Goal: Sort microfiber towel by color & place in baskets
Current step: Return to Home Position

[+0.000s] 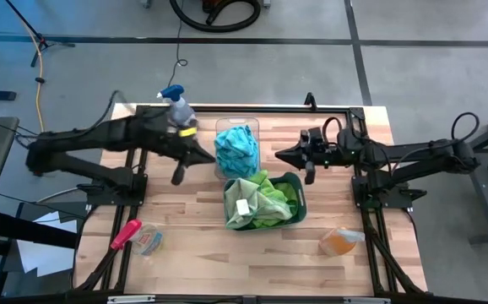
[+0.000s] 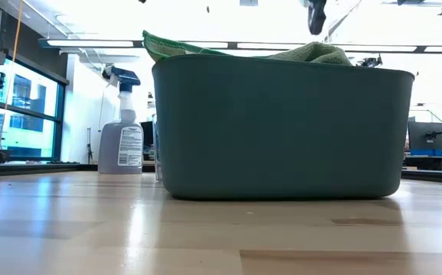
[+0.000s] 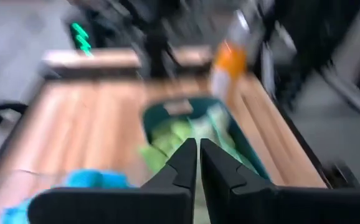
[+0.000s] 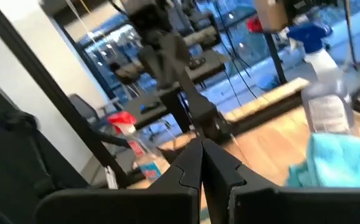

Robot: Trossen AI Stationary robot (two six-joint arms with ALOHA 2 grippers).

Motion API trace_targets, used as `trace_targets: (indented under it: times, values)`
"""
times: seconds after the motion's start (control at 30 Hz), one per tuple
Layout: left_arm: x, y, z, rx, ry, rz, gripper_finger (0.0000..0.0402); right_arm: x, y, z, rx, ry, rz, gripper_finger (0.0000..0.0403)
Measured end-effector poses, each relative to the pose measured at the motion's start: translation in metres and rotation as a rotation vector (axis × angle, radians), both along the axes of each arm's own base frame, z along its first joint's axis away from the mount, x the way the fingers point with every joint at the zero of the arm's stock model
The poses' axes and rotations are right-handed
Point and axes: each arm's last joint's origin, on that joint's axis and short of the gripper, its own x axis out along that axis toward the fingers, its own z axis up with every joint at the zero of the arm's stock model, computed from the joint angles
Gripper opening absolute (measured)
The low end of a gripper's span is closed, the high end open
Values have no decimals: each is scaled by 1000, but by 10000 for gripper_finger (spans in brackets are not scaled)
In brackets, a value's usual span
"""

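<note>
Turquoise towels (image 1: pixel 236 148) fill the clear narrow basket (image 1: pixel 237 127) at the table's far middle. Lime green towels (image 1: pixel 261 203) heap in the dark teal basket (image 1: pixel 297 196) just nearer; in the low view the teal basket (image 2: pixel 282 130) fills the middle with green towels (image 2: pixel 313 52) above its rim. My left gripper (image 1: pixel 207 156) hangs shut and holds nothing, left of the clear basket; its fingers (image 3: pixel 198 163) meet in the left wrist view. My right gripper (image 1: pixel 279 154) is shut and holds nothing, right of the clear basket, its fingertips (image 4: pixel 201 152) together.
A spray bottle (image 1: pixel 178 108) with a blue trigger stands at the far left, beside my left arm. A clear spray bottle with a pink-red trigger lies near left. An orange-tinted bottle (image 1: pixel 340 241) lies near right. Bare wood spans the near edge.
</note>
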Motion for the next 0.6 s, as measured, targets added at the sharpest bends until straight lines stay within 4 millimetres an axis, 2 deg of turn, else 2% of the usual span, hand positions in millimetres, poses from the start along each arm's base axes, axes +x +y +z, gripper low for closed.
trace_targets:
  times: [0.27, 0.43, 0.6]
  values:
    - [-49, 0, -47, -72, -418, 173, 1, -1, -5, 20, -62, -95, 37, 0]
    - [-63, -2, -82, -177, -519, 206, 0, -2, -5, 40, -158, -102, 26, 0]
    - [-67, -7, -111, -262, -537, 232, 0, -4, -6, 47, -176, -22, 3, 0]
